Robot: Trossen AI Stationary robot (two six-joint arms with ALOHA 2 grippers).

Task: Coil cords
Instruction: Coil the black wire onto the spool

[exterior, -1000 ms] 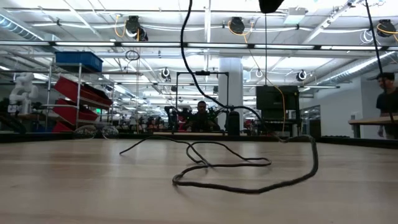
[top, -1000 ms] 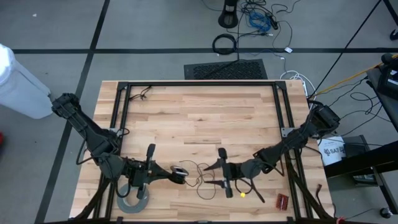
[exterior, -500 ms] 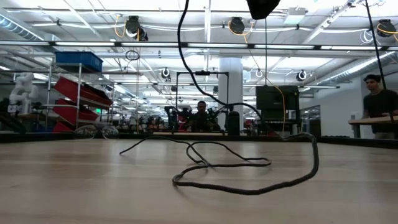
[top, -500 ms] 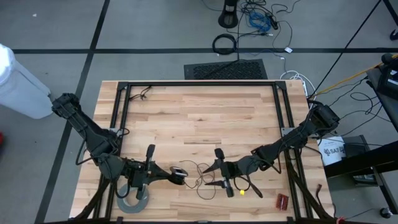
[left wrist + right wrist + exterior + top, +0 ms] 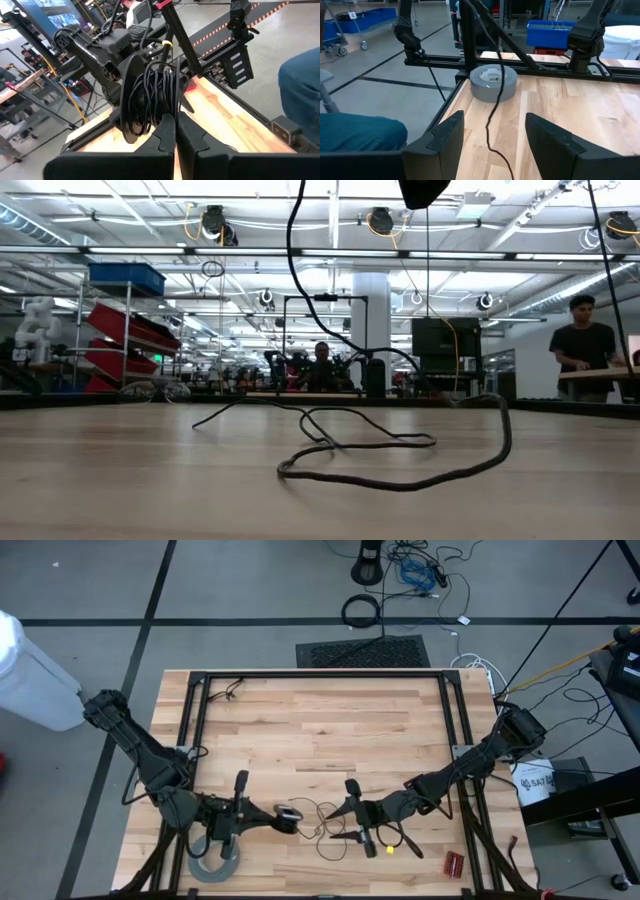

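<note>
The cord is a thin dark wire partly wound on a small round black disc (image 5: 134, 107). In the high view the disc (image 5: 287, 812) is at the near middle, in my shut left gripper (image 5: 291, 823). Loose wire (image 5: 325, 815) lies in loops on the table, and one strand (image 5: 293, 240) rises off the wood. My right gripper (image 5: 338, 823) stands open just right of the loops, pointing toward the left gripper. In its wrist view a strand (image 5: 492, 112) runs between its fingers and touches neither. My left gripper pinches the disc with the wound wire between its two fingers, at the disc's lower edge (image 5: 167, 116). The fingers come nearly level from the table's left. The disc stands on edge above the fingertips, lifted clear of the table, with wire trailing from it.
A wide grey tape roll (image 5: 212, 858) lies at the near left corner, under my left arm. A small red object lies at the near right. A black frame (image 5: 320, 675) runs round the table. People stand in the room behind.
My right gripper has swung a little toward the table's left, closer to the disc, staying open. The left gripper and the disc have kept still.
</note>
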